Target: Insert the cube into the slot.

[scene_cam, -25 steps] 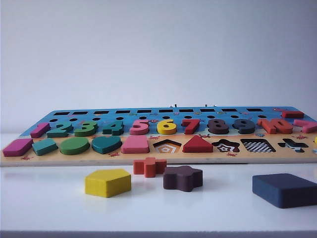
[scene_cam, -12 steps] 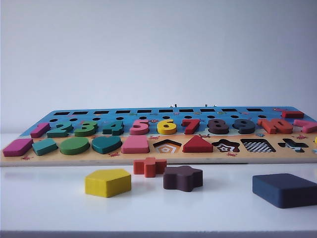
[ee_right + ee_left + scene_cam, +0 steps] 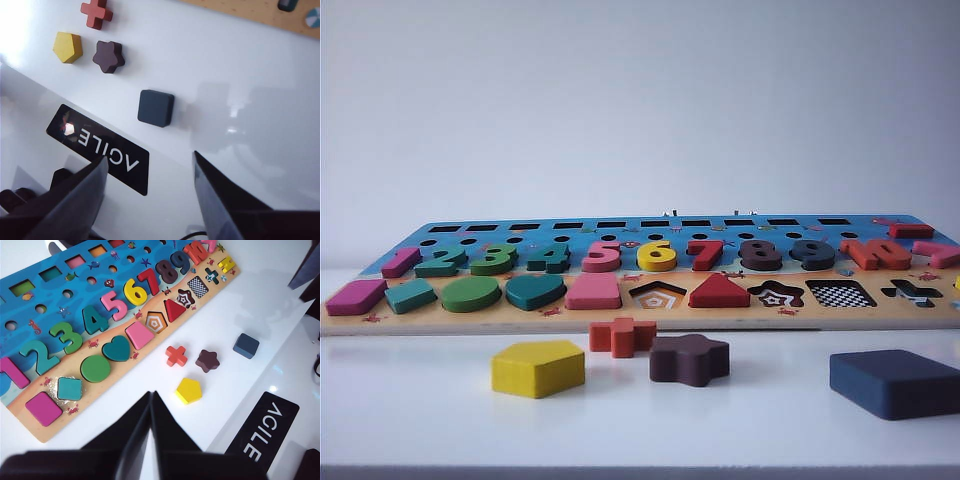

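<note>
On the white table, in front of the long wooden puzzle board, the flat dark navy-blue square wooden cube just sits by itself, off to the right in the exterior view, with nothing touching it. Its target, the square rounded-corner slot with the black-and-white checkerboard floor, is in the board's front row near the right end, between the star-shaped cutout and the black cross-shaped cutout.

Other loose bits on the table: a yellow pentagon block, a red-orange cross block and a dark maroon flower-shaped block, all left of the cube and well apart from it.

No arms show up in the exterior view at all. The left gripper hangs over the table edge near the yellow pentagon; its two black fingers are pressed together with nothing between them. From up there the cube sits away from the board's edge, and the checkerboard slot is visible near the board's far end.

The right gripper has its fingers spread wide apart and is grasping nothing. It hovers above the table edge, with the cube lying on the table just beyond the gap between the fingers, not touched. The maroon block is a bit further off.
</note>
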